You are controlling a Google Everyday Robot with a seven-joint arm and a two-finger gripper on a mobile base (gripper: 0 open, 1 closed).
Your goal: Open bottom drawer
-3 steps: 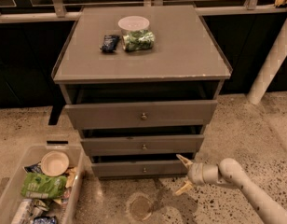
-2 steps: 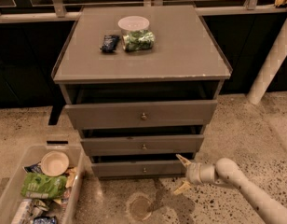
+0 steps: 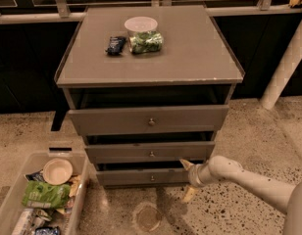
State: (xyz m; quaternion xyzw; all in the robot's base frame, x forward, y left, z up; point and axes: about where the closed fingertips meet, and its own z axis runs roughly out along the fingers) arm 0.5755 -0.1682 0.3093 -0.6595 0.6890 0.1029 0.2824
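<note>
Three grey drawer fronts are stacked in one cabinet at the centre of the frame: the top drawer (image 3: 116, 120), the middle drawer (image 3: 121, 153) and, lowest and narrowest, the bottom drawer (image 3: 126, 178). Each has one small round knob at its middle, three in all; the bottom one (image 3: 152, 178) is lower centre. A dark gap shows above each front. One claw (image 3: 188, 179) sits at the right end of the bottom drawer's front, right of its knob and apart from it. Its two pale fingers (image 3: 190, 194) are spread, one at the front's upper right corner and one lower, near the floor (image 3: 239, 131); contact with the drawer cannot be made out. The pale arm (image 3: 249, 180) enters from the lower right. On the cabinet's top surface (image 3: 190, 53) lie three things: one white round tub, one green packet in front of it and one dark packet (image 3: 115, 44) just left of the green one. One clear bin (image 3: 82, 190) at lower left holds one bowl (image 3: 57, 171) and one green bag (image 3: 45, 195), among other wrappers.
</note>
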